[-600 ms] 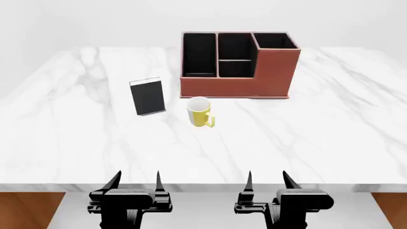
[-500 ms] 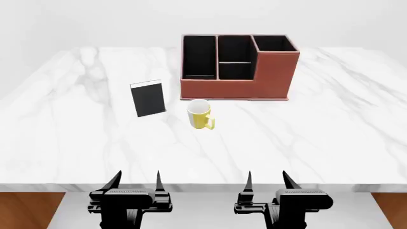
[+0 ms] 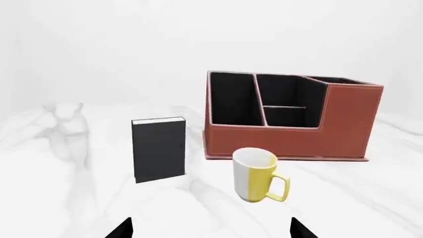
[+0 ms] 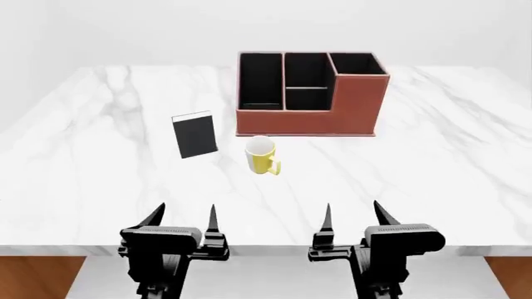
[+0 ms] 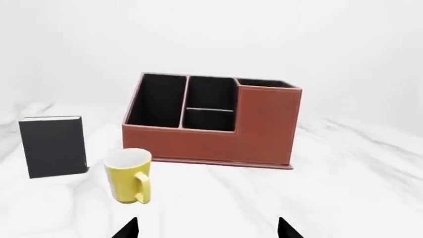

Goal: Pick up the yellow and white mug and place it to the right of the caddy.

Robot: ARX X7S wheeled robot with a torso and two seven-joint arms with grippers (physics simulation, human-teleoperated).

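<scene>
Since the earlier frame both grippers have edged forward over the marble table [image 4: 465, 174]. Nearest, the left gripper [image 4: 182, 221] and right gripper [image 4: 352, 218] hang with jaws apart, holding nothing. Beyond them the yellow and white mug [image 4: 263, 156] stands upright, just in front of the caddy [image 4: 309, 93]. A careless approach could catch its handle, tipping it, or topple the black box [image 4: 195, 135] beside it.

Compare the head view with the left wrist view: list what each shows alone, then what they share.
Head view only: both whole end effectors, left and right, open at the marble table's near edge.
Left wrist view only: a closer look at the mug's white half.
Shared: mug upright, handle toward the robot's right, before the caddy, black box standing alongside.
</scene>
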